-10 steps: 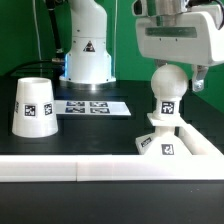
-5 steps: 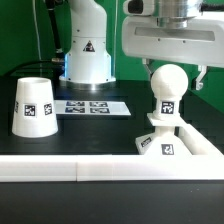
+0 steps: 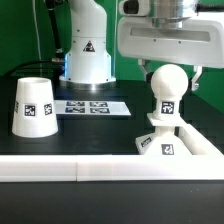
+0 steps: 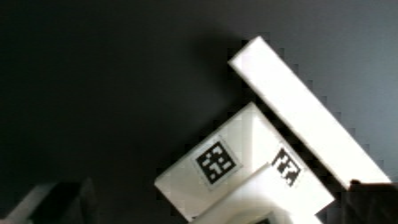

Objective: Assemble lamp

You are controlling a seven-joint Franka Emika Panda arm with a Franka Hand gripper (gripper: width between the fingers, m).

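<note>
Two parts are already joined: the bulb (image 3: 167, 88) stands upright in the base (image 3: 170, 141). Left of the base in the exterior view, well apart, sits the shade (image 3: 33, 106). Above the bulb hangs the gripper (image 3: 172, 68); its fingers are spread wide. Next, probably: fetch the shade, gripping its rim squarely, and lower it plumb over the bulb.

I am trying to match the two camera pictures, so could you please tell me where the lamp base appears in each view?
Exterior view: the lamp base sits at the exterior view's right on the black table, by the white rail, with the bulb standing on it.
Wrist view: the lamp base fills the middle, two tagged faces showing; the bulb's lower part shows at the bottom edge.
Shared landmark: the white rail alongside the base.
</note>
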